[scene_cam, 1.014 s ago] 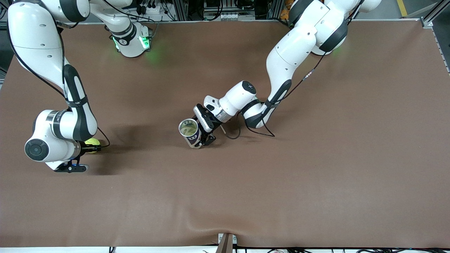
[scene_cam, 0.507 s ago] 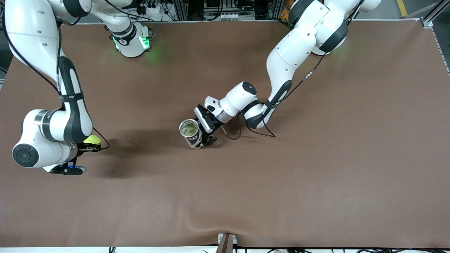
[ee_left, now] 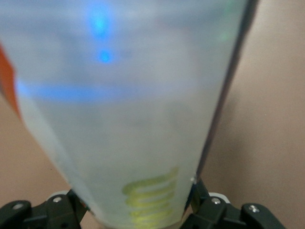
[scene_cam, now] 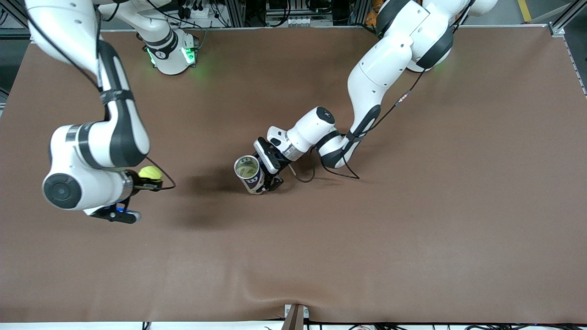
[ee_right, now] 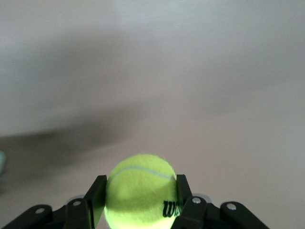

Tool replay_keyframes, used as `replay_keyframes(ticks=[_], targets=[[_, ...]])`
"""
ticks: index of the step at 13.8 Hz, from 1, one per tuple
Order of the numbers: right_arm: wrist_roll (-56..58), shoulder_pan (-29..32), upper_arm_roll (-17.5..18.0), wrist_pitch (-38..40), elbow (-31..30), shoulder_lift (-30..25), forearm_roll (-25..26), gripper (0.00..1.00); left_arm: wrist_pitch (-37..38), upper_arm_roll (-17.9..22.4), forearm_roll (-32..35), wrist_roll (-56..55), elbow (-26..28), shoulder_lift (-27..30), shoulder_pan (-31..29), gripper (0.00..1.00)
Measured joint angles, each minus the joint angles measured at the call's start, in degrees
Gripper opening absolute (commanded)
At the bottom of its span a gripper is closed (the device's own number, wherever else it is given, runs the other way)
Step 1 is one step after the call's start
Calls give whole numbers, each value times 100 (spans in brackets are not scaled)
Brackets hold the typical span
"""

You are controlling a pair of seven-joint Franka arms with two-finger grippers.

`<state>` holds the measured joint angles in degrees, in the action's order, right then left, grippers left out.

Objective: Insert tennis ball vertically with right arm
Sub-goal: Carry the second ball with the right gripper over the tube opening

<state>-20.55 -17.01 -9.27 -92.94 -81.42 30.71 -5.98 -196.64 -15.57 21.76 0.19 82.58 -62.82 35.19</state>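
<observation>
Your brown table [scene_cam: 412, 229] fills the frame. At centre, the left gripper [scene_cam: 268, 172] has its fingers either side of the upright tube [scene_cam: 249, 174]; whether they press it you cannot tell. At middle left, the right gripper [scene_cam: 153, 178] is clamped on the tennis ball [scene_cam: 150, 173], raised over the table.

Brown-covered table [scene_cam: 412, 229], metal framing [scene_cam: 293, 13] above

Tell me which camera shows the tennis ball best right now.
The right wrist view: the tennis ball fills the foreground, gripped between the right hand's fingers, logo visible. The front view shows only a small yellow spot beside the right arm's wrist, above the table. The left wrist view shows none of it.
</observation>
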Motion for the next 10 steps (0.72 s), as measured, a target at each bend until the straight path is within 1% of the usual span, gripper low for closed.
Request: replay_keyframes(ticks=[2,6,10], targets=[[-627,-274,4,207,285,-18,-319,0,0,2,0,0,-1,0,-1,88],[-1875,-832,14,314,654,-22,-684,0,0,2,0,0,-1,0,-1,88],[-3014,-1360,26,88,893,-22,-795,0,0,2,0,0,-2,0,-1,88]])
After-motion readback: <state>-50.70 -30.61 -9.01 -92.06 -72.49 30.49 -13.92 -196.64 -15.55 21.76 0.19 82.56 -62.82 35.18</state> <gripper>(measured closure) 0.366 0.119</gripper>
